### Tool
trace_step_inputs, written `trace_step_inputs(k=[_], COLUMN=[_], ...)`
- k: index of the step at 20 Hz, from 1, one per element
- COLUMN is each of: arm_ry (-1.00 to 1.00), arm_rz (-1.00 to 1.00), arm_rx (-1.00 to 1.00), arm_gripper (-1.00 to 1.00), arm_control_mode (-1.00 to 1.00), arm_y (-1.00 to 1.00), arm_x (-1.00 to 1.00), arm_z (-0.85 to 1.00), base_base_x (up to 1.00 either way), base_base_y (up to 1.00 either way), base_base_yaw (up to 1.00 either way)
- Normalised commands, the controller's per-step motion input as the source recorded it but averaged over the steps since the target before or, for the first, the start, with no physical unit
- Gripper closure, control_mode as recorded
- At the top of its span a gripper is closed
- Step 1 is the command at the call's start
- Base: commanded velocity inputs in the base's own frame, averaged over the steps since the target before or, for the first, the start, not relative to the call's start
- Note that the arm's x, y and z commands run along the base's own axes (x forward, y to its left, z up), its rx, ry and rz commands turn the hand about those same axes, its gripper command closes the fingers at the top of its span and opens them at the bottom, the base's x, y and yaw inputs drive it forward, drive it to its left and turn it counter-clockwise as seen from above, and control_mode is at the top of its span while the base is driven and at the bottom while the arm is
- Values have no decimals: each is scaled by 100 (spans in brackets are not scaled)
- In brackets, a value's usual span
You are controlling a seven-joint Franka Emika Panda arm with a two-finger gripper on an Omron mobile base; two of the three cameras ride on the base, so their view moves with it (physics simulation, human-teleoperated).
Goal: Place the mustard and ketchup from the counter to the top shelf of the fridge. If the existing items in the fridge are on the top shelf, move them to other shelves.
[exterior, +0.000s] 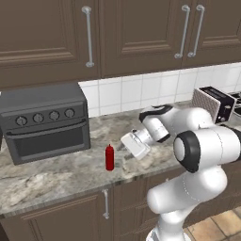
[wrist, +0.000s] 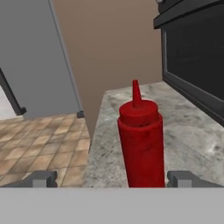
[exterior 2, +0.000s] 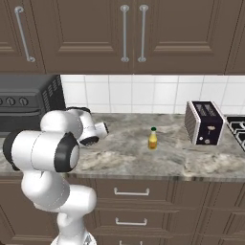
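Note:
The ketchup (exterior: 109, 157) is a red squeeze bottle standing upright on the marble counter (exterior: 56, 179), in front of the toaster oven's right end. In the hand view the ketchup (wrist: 141, 140) stands close ahead, between the fingertips (wrist: 43, 178) of my open gripper (wrist: 114, 179), and nothing touches it. My gripper (exterior: 124, 140) hangs just right of the bottle and points at it. The mustard (exterior 2: 152, 139), a small yellow bottle with a dark cap, stands upright mid-counter, to the right of my arm. The fridge's shelves are out of view.
A dark toaster oven (exterior: 44, 122) sits at the back left of the counter, close behind the ketchup. A toaster (exterior 2: 205, 122) stands further right, a stove edge (exterior 2: 238, 125) beyond it. Past the counter's end stand a tall grey panel (wrist: 30, 57) and tiled floor (wrist: 43, 140).

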Motion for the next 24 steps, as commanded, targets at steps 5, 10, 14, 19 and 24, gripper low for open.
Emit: trace_step_inputs(k=[5,10,14,19,24], arm_ry=[0,0,0,0,0], arm_rz=[0,-1,-3,-2,0], arm_rx=[0,0,0,0,0], arm_gripper=[-100,-100,-100,-100,-100], arm_control_mode=[-100,-100,-100,-100,-100], arm_y=[29,14,0,1,1], arm_x=[2,12,20,13,0], arm_z=[-1,-1,-1,0,0], base_base_x=[0,0,0,0,0], base_base_y=[0,0,0,0,0], base_base_yaw=[0,0,0,0,0])
